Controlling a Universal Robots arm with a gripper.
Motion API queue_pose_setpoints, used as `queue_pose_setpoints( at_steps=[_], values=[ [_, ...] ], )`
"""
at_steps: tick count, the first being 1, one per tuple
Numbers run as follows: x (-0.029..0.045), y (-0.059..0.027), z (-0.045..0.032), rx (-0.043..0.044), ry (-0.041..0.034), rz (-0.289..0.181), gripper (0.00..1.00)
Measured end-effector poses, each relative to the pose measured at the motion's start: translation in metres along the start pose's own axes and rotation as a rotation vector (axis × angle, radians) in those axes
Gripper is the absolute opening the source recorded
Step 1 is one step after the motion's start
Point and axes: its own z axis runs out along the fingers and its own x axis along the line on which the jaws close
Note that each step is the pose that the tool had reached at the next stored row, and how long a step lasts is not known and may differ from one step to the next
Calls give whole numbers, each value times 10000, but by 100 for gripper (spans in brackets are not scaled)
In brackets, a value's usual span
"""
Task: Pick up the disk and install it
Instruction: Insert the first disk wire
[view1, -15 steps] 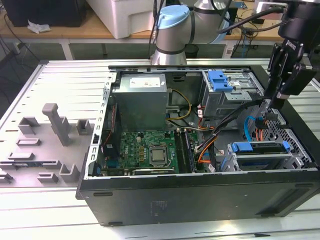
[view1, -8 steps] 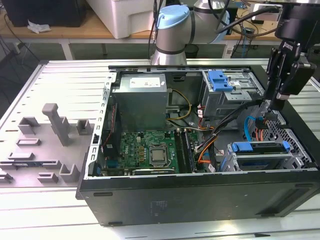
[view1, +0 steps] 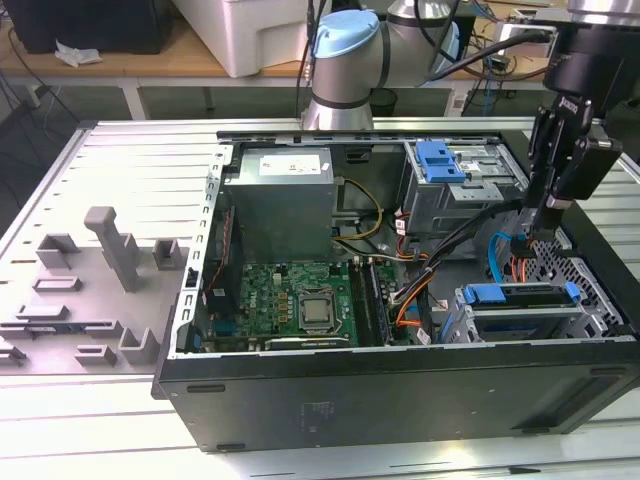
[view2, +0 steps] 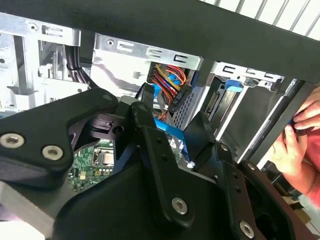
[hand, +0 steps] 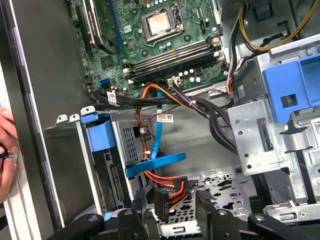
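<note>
Inside the open computer case (view1: 400, 400), at the exterior view's right, the gripper (view1: 532, 236) hangs with fingers spread, pinching nothing, over the cables (hand: 167, 186); the disk (view1: 520, 294), showing its blue carrier rail, sits in the drive cage (view1: 452, 325) just beside; judged unfinished, with seating unclear; any move calls for clearing those cables.

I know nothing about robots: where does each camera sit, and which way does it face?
Exterior view: off the arm, looking down into the open computer case; the arm and pincer show.
First wrist view: on the arm, looking down at the motherboard; pincer tips show.
Second wrist view: on the arm, looking along the pincer into the case.
Both wrist views share a person's hand at the case's edge.
</note>
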Motion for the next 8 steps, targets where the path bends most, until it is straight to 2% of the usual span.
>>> queue_pose_setpoints(
  at_steps=[1,2,3,4,6,8],
  values=[
    [-9,0,8,1,39,-2,52],
    [-27,5,12,6,168,-2,52],
    [-50,11,10,16,391,-3,52],
    [-67,15,8,23,564,-4,52],
    [-85,14,19,37,697,-3,52],
    [-93,10,31,48,742,-1,52]
  ],
)
